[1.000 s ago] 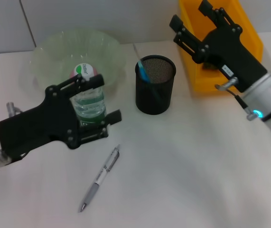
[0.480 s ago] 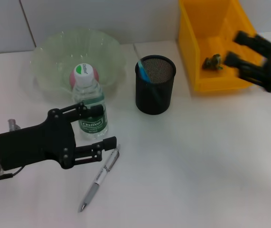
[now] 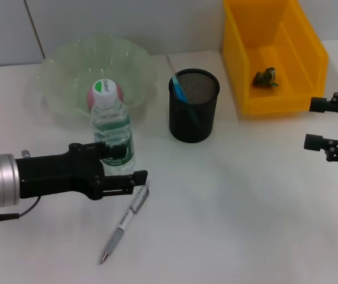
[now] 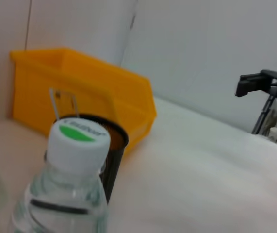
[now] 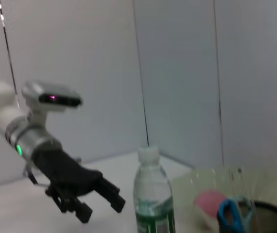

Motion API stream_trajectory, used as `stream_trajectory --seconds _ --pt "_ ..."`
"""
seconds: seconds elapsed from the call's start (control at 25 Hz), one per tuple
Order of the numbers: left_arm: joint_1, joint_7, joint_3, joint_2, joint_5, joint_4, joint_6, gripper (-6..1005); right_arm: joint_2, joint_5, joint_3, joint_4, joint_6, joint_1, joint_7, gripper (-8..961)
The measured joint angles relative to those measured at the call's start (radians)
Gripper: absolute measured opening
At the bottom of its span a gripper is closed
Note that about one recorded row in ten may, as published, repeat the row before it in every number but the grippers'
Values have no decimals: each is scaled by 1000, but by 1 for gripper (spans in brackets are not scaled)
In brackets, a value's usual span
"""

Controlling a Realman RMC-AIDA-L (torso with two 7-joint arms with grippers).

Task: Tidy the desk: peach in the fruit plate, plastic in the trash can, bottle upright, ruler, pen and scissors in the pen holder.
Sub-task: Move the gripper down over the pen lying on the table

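The clear water bottle (image 3: 110, 127) with a green-and-white cap stands upright in front of the pale green fruit plate (image 3: 62, 65), where the pink peach (image 3: 93, 92) lies. My left gripper (image 3: 121, 163) is open in front of the bottle, both fingers on the same side of it; in the right wrist view the left gripper (image 5: 87, 201) is spread a little apart from the bottle (image 5: 153, 199). A grey pen (image 3: 124, 223) lies on the table by the lower finger. The black mesh pen holder (image 3: 193, 105) holds blue-handled scissors (image 3: 177, 89). My right gripper (image 3: 318, 123) is open and empty at the right edge.
The yellow trash can (image 3: 272, 53) at the back right holds a crumpled piece of plastic (image 3: 265, 77). A thin pale strip (image 3: 169, 61) sticks up from the pen holder's rim. White table stretches between the pen and the right gripper.
My left gripper stayed open and came down in front of the bottle, leaving it upright. The right arm swung from over the yellow bin out to the right edge.
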Motion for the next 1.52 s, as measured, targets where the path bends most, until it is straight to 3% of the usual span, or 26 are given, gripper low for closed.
stream_trajectory --seconds 0.04,0.12,0.16,0.2,0.24,0.4,0.44,0.48,0.56,0.8,1.0,1.08,1.52 --pt "0 0 0 0 0 0 0 770 0 0 0 0 0 0 0 827" --pt "11 -47 21 0 13 31 -16 770 28 92 -130 -79 6 -12 61 827" --pt "35 -172 80 1 69 120 -67 770 43 133 -190 -122 13 -21 86 827" --pt "49 -299 133 1 152 196 -110 770 74 205 -271 -196 26 -42 113 827" --pt "53 -351 157 1 188 228 -125 770 74 205 -271 -196 26 -42 113 827" --pt "58 -417 188 0 235 266 -143 769 120 329 -395 -312 27 -99 158 827" --pt "62 -620 275 -2 339 351 -200 769 120 329 -395 -312 27 -99 158 827" --pt "58 -701 297 -2 372 369 -212 769 120 337 -420 -323 26 -106 176 827" --pt "58 -701 297 -2 372 369 -212 769 114 340 -470 -333 23 -116 202 827" --pt "-19 -1040 373 -2 536 407 -192 768 93 337 -625 -339 12 -121 237 827" --pt "-67 -1088 372 -2 560 395 -151 767 83 317 -727 -349 20 -111 291 827" --pt "-113 -1142 366 -4 636 386 -95 767 83 316 -729 -352 20 -110 292 827" --pt "-176 -1152 351 -8 662 372 12 766 81 320 -724 -376 45 -97 310 827"
